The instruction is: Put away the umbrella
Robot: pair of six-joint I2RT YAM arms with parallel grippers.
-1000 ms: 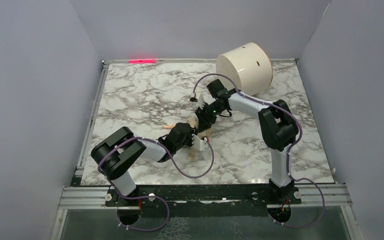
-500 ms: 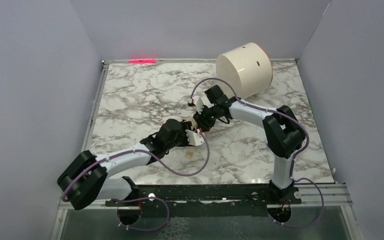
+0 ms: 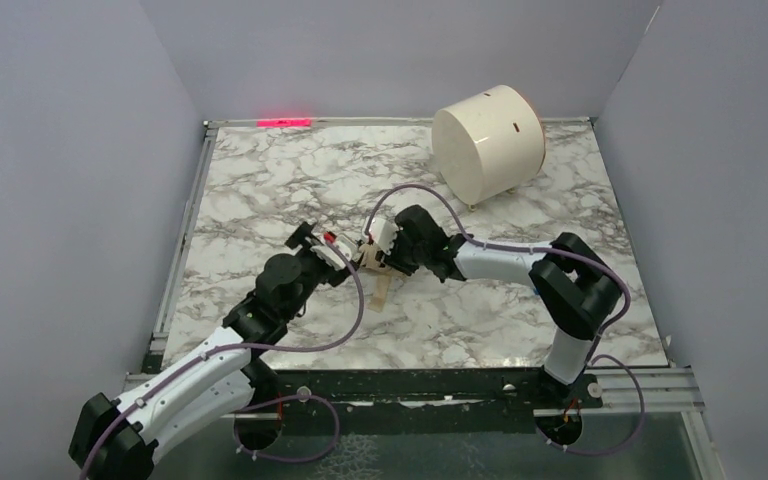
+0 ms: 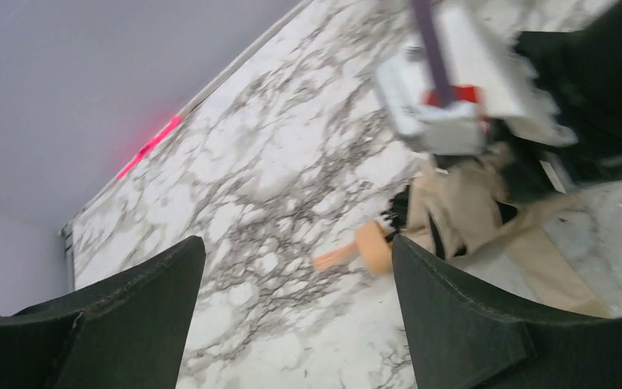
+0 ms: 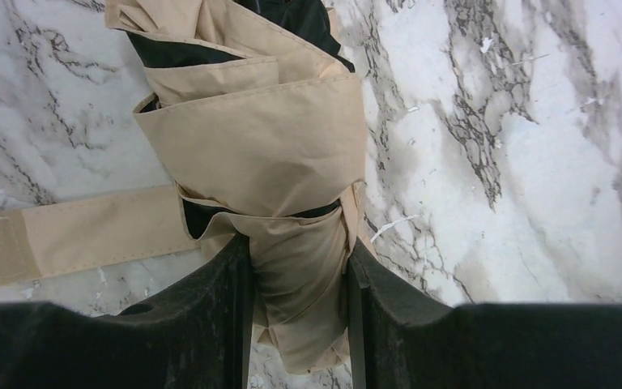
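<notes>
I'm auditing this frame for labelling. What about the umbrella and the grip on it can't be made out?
- Right wrist view: the far end of the umbrella is cut off by the top edge.
- Top view: the right gripper covers most of it; only its strap shows clearly.
- Left wrist view: blurred; the right gripper's own body hides its fingers.

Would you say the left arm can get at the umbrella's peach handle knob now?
Probably yes: the left gripper faces the handle knob with jaws open, bare marble between; the right gripper grips the umbrella elsewhere.
</notes>
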